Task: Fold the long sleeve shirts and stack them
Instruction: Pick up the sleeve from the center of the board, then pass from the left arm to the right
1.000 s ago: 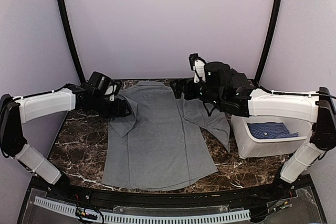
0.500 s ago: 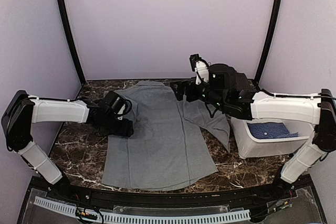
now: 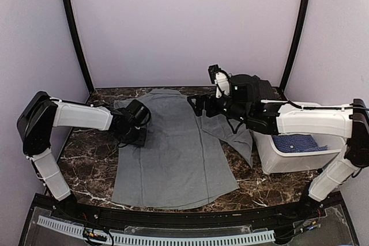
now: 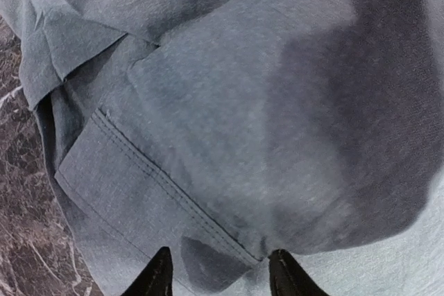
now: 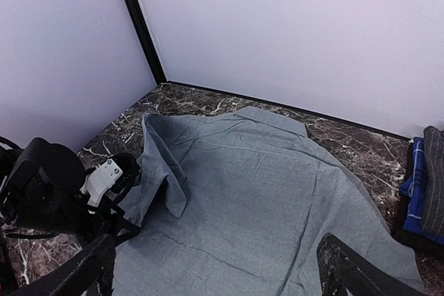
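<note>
On the dark marble table (image 3: pixel 86 159), 1 plain mid-grey collared cloth shirt (image 3: pixel 173 154) lies spread flat. Left gripper (image 4: pixel 220 275): jaws parted, straddling its folded sleeve cuff. Right gripper (image 5: pixel 218 272): jaws wide apart, above its right side.

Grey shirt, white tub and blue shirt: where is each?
grey shirt (image 3: pixel 173 154): top view, middle of its body.
white tub (image 3: pixel 294 162): top view, its front wall.
blue shirt (image 3: pixel 297 142): top view, dotted cloth inside the tub.

Lab: lilac-walled booth (image 3: pixel 184 27), marble table (image 3: pixel 92 165)
</note>
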Action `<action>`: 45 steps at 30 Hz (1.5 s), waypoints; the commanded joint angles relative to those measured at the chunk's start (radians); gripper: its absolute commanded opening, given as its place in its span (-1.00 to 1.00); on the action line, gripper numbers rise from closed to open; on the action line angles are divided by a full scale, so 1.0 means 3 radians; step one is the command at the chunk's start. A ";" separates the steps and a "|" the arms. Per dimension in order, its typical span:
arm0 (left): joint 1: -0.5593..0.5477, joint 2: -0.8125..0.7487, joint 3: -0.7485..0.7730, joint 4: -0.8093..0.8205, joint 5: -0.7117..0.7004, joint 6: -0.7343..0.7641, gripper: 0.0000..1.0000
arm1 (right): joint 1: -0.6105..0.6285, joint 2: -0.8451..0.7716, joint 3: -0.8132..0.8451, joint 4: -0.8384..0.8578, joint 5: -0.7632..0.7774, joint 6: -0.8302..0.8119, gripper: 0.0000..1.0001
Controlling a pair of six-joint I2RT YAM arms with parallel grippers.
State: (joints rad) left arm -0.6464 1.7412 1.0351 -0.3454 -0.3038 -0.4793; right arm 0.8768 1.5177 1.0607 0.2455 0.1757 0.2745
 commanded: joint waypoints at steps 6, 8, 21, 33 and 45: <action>-0.0002 0.0097 0.0246 -0.0175 -0.0105 0.0030 -0.84 | -0.0008 -0.0128 -0.0069 0.0128 -0.0069 0.0023 0.95; -0.0003 0.0037 0.0319 -0.0217 0.0008 0.0061 -0.98 | 0.0001 -0.0079 -0.0050 0.0123 -0.0144 -0.0063 0.91; 0.0145 -0.0283 0.1108 -0.0517 0.1649 -0.0307 -1.00 | 0.0174 0.0407 -0.0067 0.0583 -0.0447 -0.0199 0.84; 0.0485 -0.0442 0.0942 0.0168 0.2699 -0.0942 -1.00 | 0.0206 0.1055 -0.0010 0.1374 -0.0748 -0.0354 0.84; 0.0573 -0.0492 0.0994 0.0260 0.2922 -0.1000 -1.00 | 0.0203 0.1572 0.0501 0.1346 -0.0622 -0.0698 0.83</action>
State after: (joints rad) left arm -0.4847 1.6459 1.3315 -0.2932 0.5282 -0.7719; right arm 0.9295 1.9495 1.1275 0.6052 -0.0296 0.1173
